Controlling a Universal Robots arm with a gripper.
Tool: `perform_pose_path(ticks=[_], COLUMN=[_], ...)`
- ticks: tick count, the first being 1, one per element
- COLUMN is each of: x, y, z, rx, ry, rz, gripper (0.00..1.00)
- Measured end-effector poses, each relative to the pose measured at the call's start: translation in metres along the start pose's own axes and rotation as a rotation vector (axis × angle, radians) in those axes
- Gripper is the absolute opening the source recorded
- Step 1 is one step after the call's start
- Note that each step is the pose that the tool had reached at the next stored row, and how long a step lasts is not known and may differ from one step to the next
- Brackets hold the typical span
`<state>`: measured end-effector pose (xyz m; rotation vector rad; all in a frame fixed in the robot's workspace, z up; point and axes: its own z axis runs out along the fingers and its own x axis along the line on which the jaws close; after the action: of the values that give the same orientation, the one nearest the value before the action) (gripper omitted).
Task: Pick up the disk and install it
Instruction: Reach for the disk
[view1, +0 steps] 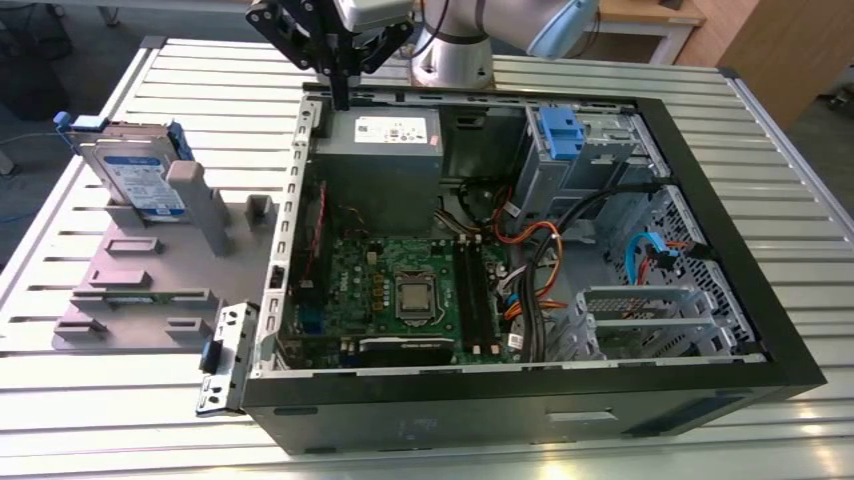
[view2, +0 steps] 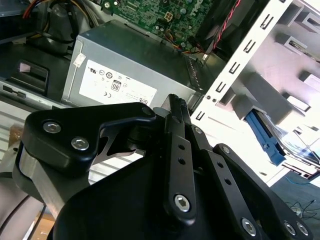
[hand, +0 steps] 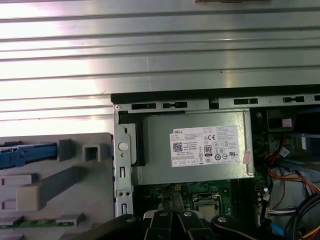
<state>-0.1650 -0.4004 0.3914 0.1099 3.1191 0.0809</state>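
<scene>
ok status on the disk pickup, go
hand shut, empty, over the case wall. disk standing in the grey holder, untouched. nothing seen blocking.

Setting: robotics lab or workshop. Evidence: slatted aluminium bench (view1: 107, 420), opened desktop computer case (view1: 534, 400), grey parts fixture (view1: 147, 290), robot arm base (view1: 451, 60).

A slatted metal table (view1: 107, 420), wooden cabinet (view1: 767, 45) beyond it.
</scene>
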Motion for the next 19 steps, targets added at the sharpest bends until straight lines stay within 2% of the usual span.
perform_pose_path(ticks=[12, 14, 19], x=[0.0021, 0.0059, 0.0070], y=[-0.0001, -0.0004, -0.0005], z=[-0.0001, -0.0001, -0.0001], rx=[0.0000, 0.0000, 0.0000], ry=[0.0000, 0.0000, 0.0000], rz=[0.000, 0.000, 0.000], gripper=[0.11, 0.11, 0.11])
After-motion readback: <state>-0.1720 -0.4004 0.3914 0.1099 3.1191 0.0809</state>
